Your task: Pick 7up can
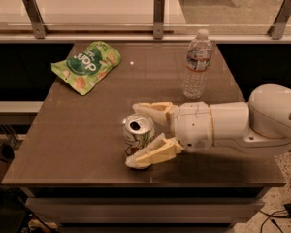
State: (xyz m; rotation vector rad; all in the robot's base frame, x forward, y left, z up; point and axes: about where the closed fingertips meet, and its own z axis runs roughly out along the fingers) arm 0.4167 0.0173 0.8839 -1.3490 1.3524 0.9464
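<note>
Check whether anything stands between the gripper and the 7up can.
Nothing visible does. The gripper straddles the 7up can, a finger on each side; the water bottle and snack bag sit farther back on the table.

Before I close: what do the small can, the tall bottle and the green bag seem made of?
Small white-silver can with green markings: likely thin aluminium, shiny silver top. Tall clear bottle: seemingly plastic, see-through, ribbed. Flat green bag: probably glossy plastic film, crinkled. The gripper straddles the can, fingers open.
</note>
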